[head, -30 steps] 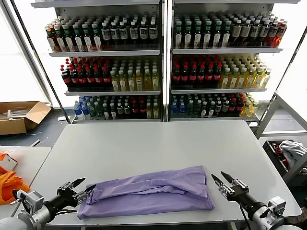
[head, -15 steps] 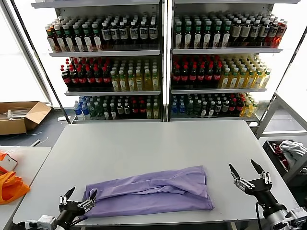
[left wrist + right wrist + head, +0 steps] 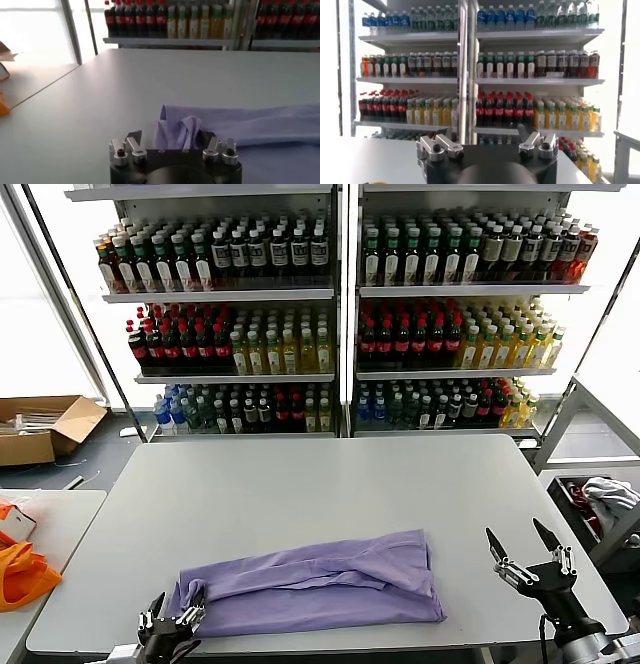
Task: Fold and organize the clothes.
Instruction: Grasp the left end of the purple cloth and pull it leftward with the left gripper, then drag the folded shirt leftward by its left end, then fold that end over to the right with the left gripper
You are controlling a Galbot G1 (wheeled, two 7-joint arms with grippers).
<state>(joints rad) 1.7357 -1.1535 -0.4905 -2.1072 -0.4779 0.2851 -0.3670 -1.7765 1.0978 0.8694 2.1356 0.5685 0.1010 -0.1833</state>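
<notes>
**Folded lavender shirt at the table's near edge, left gripper low**

Near the front edge of the grey table [image 3: 300, 484], the lavender T-shirt [image 3: 310, 584] lies folded into a long band running left to right, plain side up. From the head view, the left gripper [image 3: 170, 621] sits at the table's near-left edge, right at the shirt's left end, and its fingers look spread, with fabric between them. The left wrist view adds what the head view cannot: the shirt's bunched end [image 3: 182, 131] lies just ahead of the finger bases, fabric creased and slightly raised, with the rest of the band stretching away across the tabletop.

Off the shirt's right end, the right gripper [image 3: 525, 549] hovers with its two fingers wide apart and empty. Its wrist view looks over the table toward the drink shelves [image 3: 520, 65] and shows no shirt at all. An orange cloth [image 3: 20, 569] rests on a side table to the left.
</notes>
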